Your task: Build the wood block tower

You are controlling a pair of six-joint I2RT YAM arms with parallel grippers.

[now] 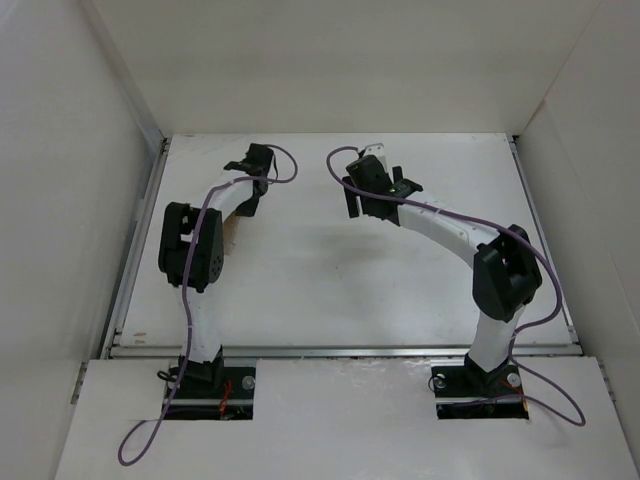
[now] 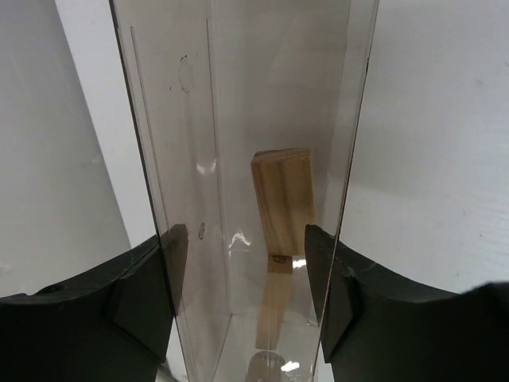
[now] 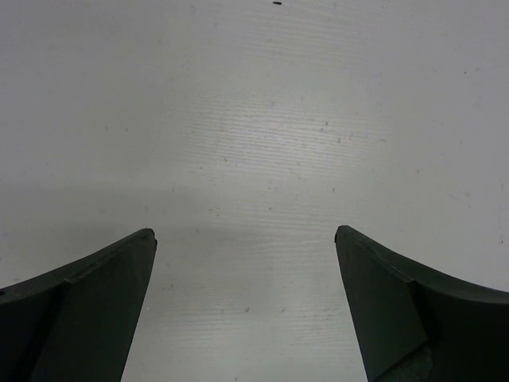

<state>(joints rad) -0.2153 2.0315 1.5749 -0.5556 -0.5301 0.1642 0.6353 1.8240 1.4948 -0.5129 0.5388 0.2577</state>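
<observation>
In the left wrist view my left gripper (image 2: 246,239) is shut on a clear plastic rectangular container (image 2: 191,159), one finger pressed against each side wall. Through its clear walls I see two light-tan wooden blocks: a wider one (image 2: 283,199) and a narrower one (image 2: 273,306) below it, touching end to end. I cannot tell whether they form a T. My right gripper (image 3: 245,235) is open and empty over bare white table. In the top view the left gripper (image 1: 255,160) is at the back left and the right gripper (image 1: 372,165) at the back middle.
White walls (image 1: 340,60) enclose the table on three sides. A metal rail (image 1: 340,351) runs along the near edge. A small tan patch (image 1: 232,232) shows beside the left arm. Purple cables loop off both arms.
</observation>
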